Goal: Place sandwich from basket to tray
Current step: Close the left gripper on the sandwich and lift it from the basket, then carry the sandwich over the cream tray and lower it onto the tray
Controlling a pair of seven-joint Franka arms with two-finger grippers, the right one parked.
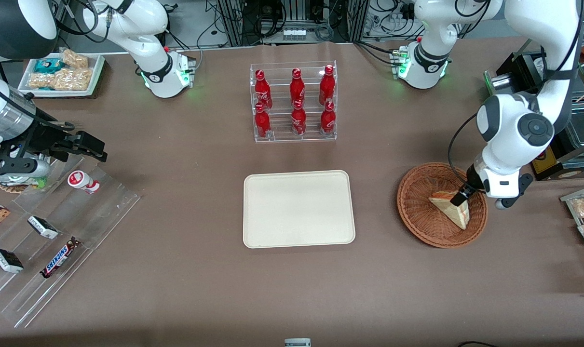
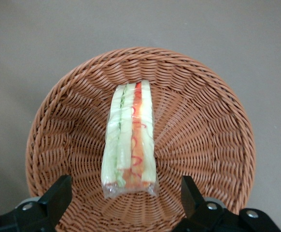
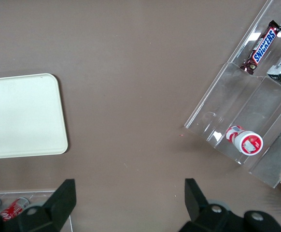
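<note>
The small triangular wedge of pale bread with orange-red and green filling, the sandwich (image 2: pixel 130 140), is lying in clear wrap inside the round reddish-brown woven wicker basket (image 1: pixel 417 212), which is sitting on the brown table (image 1: pixel 176 289) toward the working arm's end. The left arm's black two-finger gripper (image 2: pixel 126 195) is hovering low over the basket with its fingers (image 2: pixel 58 193) spread wide on either side of the sandwich's broad end, not touching it. The flat rectangular cream-beige plastic tray (image 1: pixel 299 208) is sitting bare beside the basket, nearer the front camera than the clear acrylic rack of red bottles (image 1: pixel 294 102).
</note>
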